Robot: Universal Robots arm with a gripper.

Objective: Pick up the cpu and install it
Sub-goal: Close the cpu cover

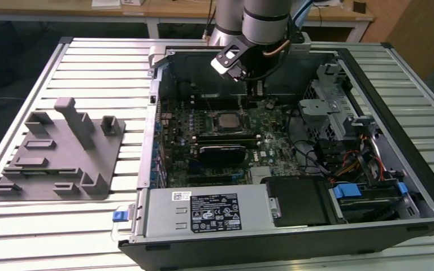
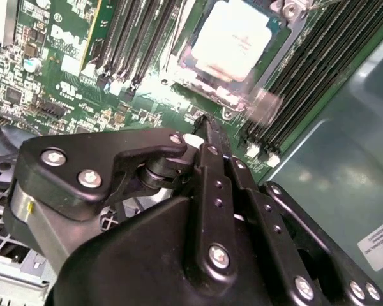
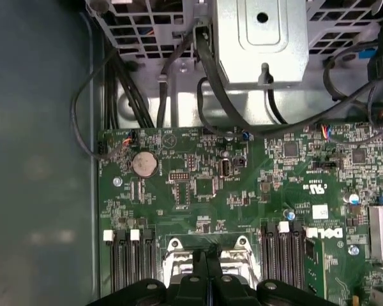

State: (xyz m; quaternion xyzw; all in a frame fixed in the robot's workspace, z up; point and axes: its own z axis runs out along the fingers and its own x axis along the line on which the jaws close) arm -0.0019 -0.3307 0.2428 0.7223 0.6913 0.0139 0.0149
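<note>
The cpu (image 1: pixel 225 119) lies flat in the motherboard socket inside the open computer case, its silvery-white top facing up. In the second wrist view the cpu (image 2: pixel 233 37) sits within the metal socket frame (image 2: pixel 179 71), beyond my fingertips. My gripper (image 1: pixel 255 97) hangs over the board just behind the socket, toward the exterior view's right of it. Its black fingers (image 2: pixel 209 131) are pressed together with nothing between them. In the first wrist view the gripper (image 3: pixel 207 256) is shut above the socket's edge.
The gray plastic holder block (image 1: pixel 55 152) stands on the slatted table at the exterior view's left. The case wall (image 1: pixel 156 107), drive cage (image 1: pixel 330 107), cables (image 1: pixel 352 164) and power supply (image 1: pixel 202 212) surround the board. Memory slots (image 2: pixel 319 83) flank the socket.
</note>
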